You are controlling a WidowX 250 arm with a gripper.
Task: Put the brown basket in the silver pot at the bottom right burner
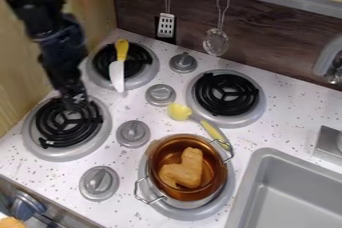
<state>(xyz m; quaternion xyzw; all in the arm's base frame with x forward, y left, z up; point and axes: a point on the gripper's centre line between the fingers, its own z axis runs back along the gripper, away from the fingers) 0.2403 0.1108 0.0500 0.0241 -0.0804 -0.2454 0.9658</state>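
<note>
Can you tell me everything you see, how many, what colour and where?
Basket: one, coppery brown, in the pot
Lumpy thing: one, light brown, inside the basket
Pot: one, silver, bottom right burner
Burners: four, grey pans, black coils showing on three
Knobs: four, grey, between and beside burners
Knife: one, white blade, yellow handle, top left burner
Utensil: one, yellow and grey, beside the pot
Slotted turner: one, silver, hanging at the back
Strainer: one, silver, hanging right of the turner
Sink: one, grey, bottom right
Faucet: one, silver, right edge
Robot arm: one, black, upper left
Gripper: one, black, over bottom left burner
</note>
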